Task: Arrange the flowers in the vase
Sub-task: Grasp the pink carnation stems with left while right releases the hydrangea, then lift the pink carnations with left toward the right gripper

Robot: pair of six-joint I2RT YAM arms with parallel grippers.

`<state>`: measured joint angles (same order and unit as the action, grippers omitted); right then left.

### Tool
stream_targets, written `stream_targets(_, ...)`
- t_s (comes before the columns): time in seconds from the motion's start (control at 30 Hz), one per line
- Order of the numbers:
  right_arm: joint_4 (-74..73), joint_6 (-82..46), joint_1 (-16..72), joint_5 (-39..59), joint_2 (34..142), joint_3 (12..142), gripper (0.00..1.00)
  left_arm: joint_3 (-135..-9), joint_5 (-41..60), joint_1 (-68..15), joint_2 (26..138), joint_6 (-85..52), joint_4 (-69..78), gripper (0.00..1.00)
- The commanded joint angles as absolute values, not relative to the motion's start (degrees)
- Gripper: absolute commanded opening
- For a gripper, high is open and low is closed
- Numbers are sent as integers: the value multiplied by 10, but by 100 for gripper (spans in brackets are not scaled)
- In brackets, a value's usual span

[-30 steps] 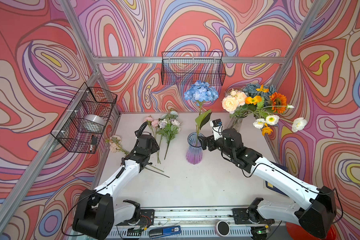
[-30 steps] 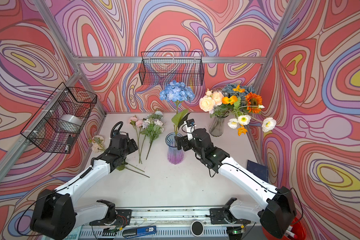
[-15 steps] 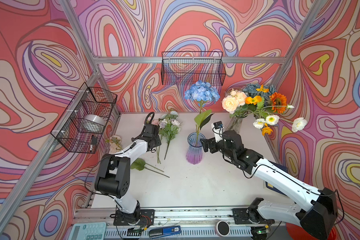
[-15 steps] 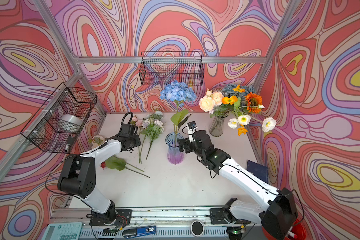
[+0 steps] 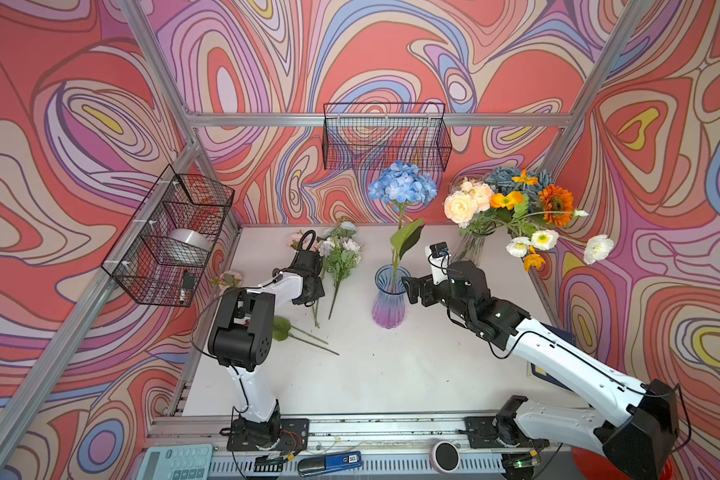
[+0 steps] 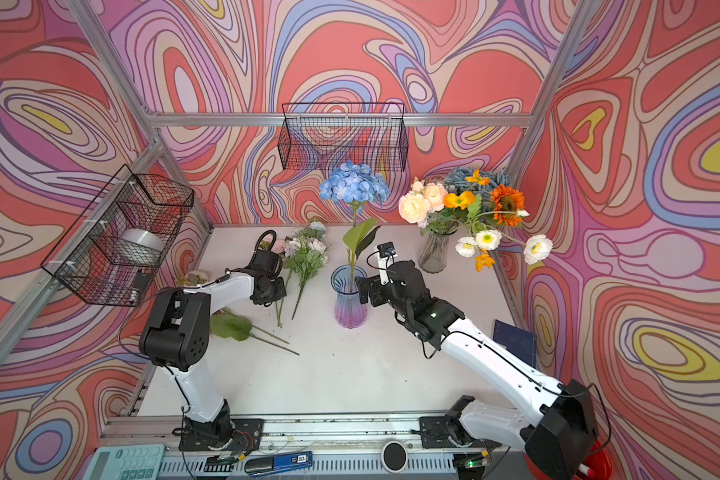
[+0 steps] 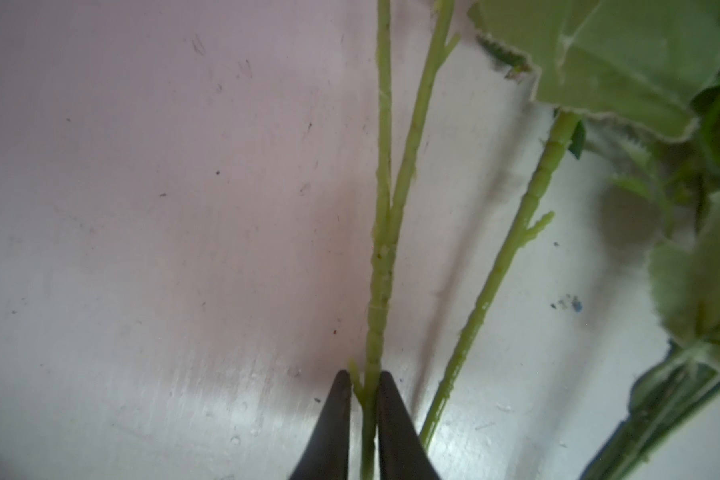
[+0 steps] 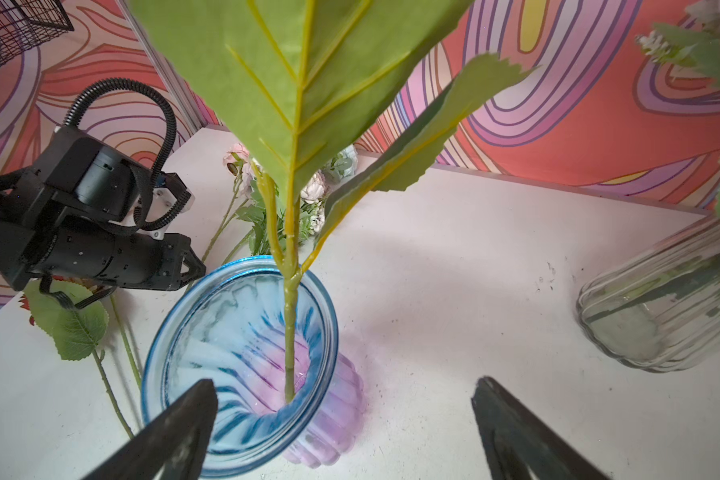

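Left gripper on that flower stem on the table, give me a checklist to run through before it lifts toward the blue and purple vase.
1. Left gripper shut on the green stem: ok.
2. Only that stem pinched: ok; the neighbouring stem lies outside the grip.
3. Which flower head the pinched stem carries: cannot tell, it is out of the wrist view.
4. Blue and purple vase upright: ok; it holds only the blue hydrangea.
5. Right gripper clear of the vase rim: cannot tell; it is open and close beside it.
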<state>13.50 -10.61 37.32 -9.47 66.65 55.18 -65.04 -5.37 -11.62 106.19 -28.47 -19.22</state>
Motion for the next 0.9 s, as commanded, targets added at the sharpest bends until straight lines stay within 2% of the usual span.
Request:
stream_targets(0.0, 139, -112, 374, -100, 652, 570, 98, -667, -58, -112, 1069, -277, -212, 0)
stream_targets(0.23, 116, -111, 374, -77, 639, 578, 98, -648, -74, -112, 1013, -284, -198, 0)
stream_targets(0.6, 22, -123, 374, 50, 645, 591, 98, -539, -34, -113, 784, -321, -97, 0)
stream_targets(0.87, -19, -176, 374, 190, 707, 649, 76, -393, 96, -125, 599, -358, 145, 0)
